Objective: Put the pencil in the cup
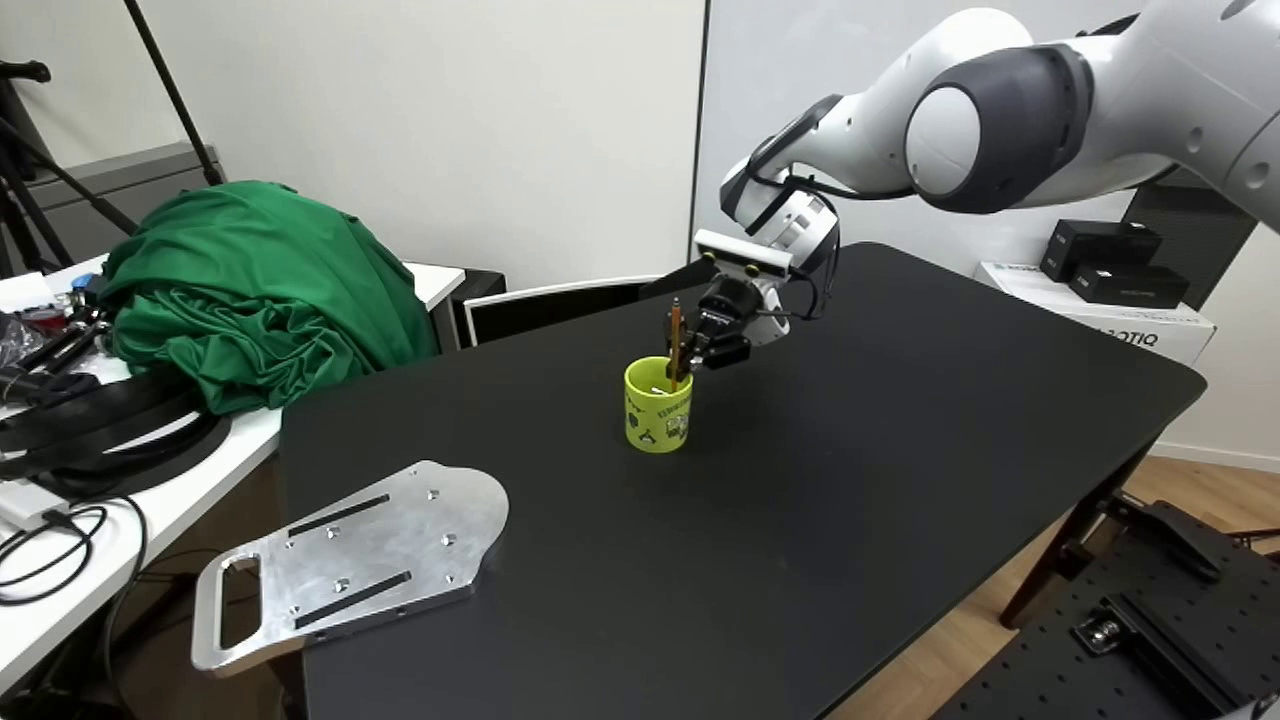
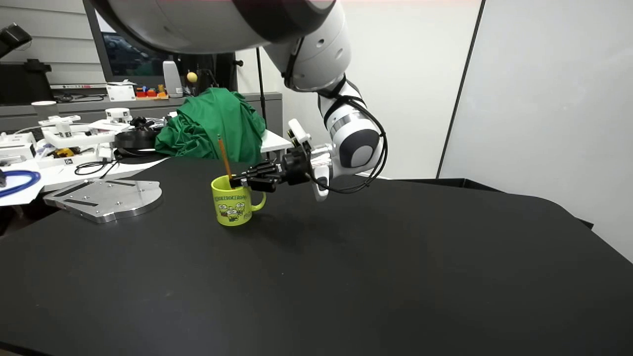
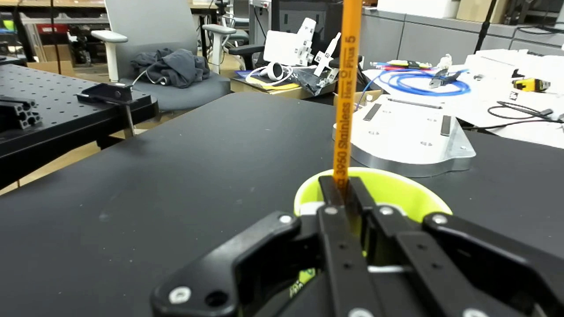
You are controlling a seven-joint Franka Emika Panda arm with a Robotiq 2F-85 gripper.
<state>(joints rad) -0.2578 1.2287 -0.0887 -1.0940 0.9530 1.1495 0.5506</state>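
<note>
The pencil (image 1: 675, 332) is a thin orange stick standing nearly upright in both exterior views, tilted a little in an exterior view (image 2: 224, 155). In the wrist view the pencil (image 3: 346, 88) rises from between my fingertips. My gripper (image 3: 346, 190) is shut on it, with the fingertips at the mouth of the cup. The cup (image 1: 652, 425) is a yellow-green mug standing upright on the dark table; it also shows in an exterior view (image 2: 232, 207) and behind my fingers in the wrist view (image 3: 405, 191). The pencil's lower part goes inside the cup's rim; its bottom end is hidden.
A silver metal plate (image 1: 400, 540) lies at the table's edge near the cup. A green cloth heap (image 1: 250, 290) sits on a white side table with cables and tools. The cup's handle (image 2: 258, 202) points toward the gripper's side.
</note>
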